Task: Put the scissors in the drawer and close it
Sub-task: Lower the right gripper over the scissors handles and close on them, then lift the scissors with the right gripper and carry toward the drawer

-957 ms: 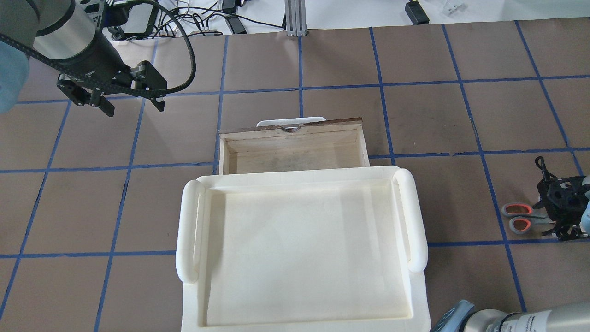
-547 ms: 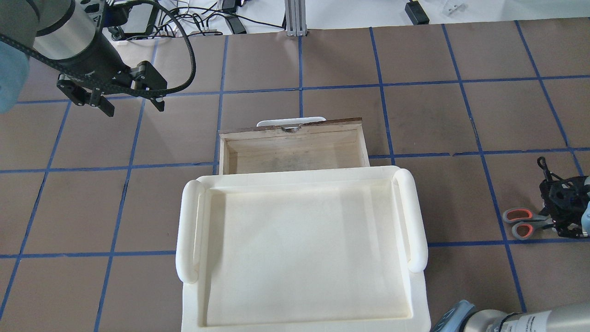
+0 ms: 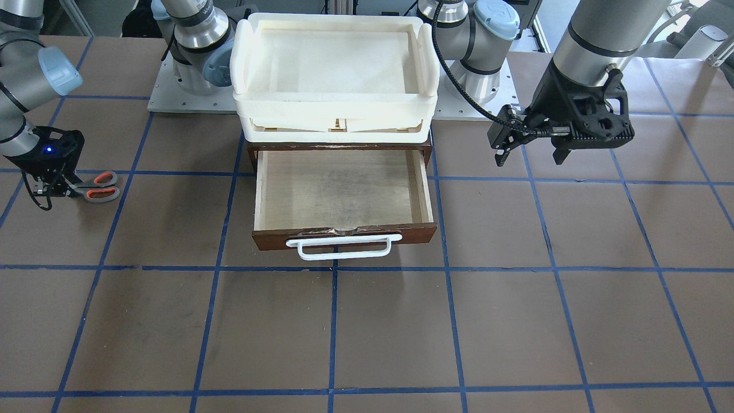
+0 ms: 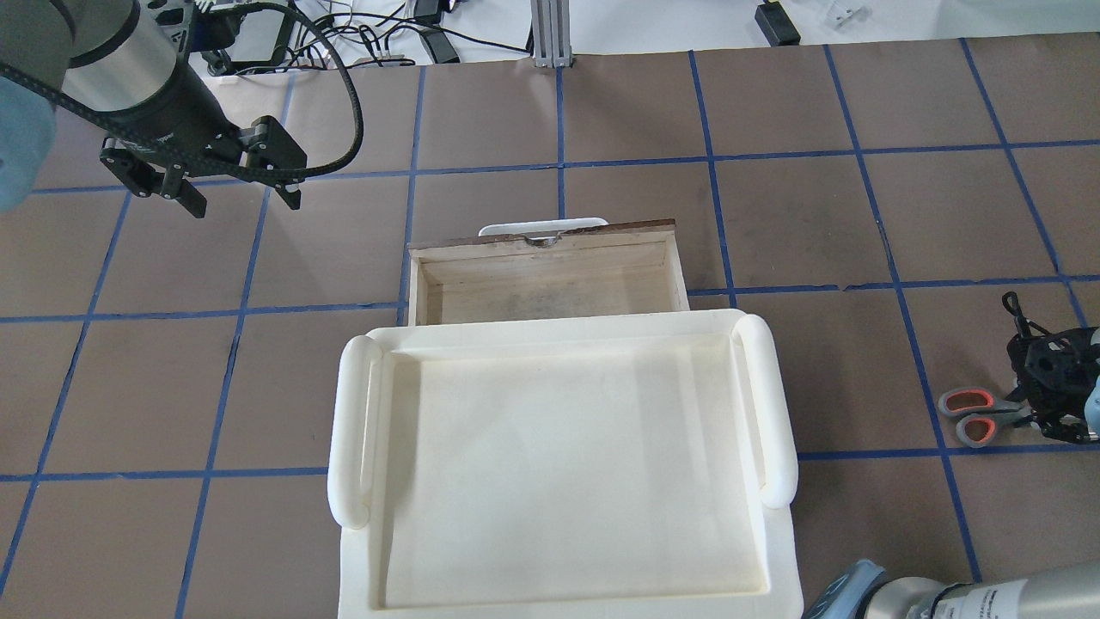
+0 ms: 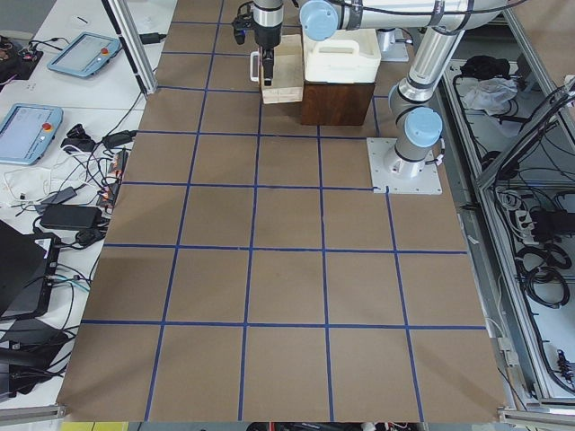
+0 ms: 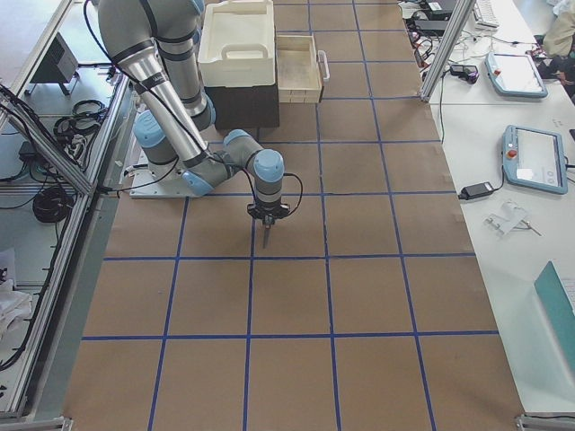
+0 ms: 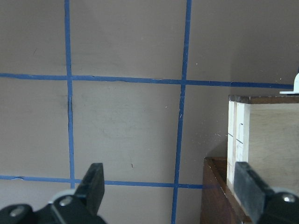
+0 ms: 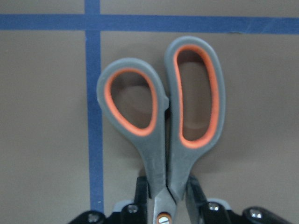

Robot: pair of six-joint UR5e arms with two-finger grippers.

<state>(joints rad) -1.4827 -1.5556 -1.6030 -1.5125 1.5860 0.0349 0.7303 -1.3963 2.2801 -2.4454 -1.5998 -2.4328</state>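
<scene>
While right pincer (image 8: 167,192) clamps scissors (image 8: 157,154) nr pivot — left pincer (image 7: 170,182) gapes wide beside drawer (image 7: 267,140).

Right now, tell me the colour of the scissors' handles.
Grey, with orange-red inner loops on the scissors; the right wrist-mounted view shows it best.

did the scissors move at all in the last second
Yes, slightly. In the overhead view the scissors, gripped by the right end effector, have shifted nearer the blue tape line on the robot's side of them.
</scene>
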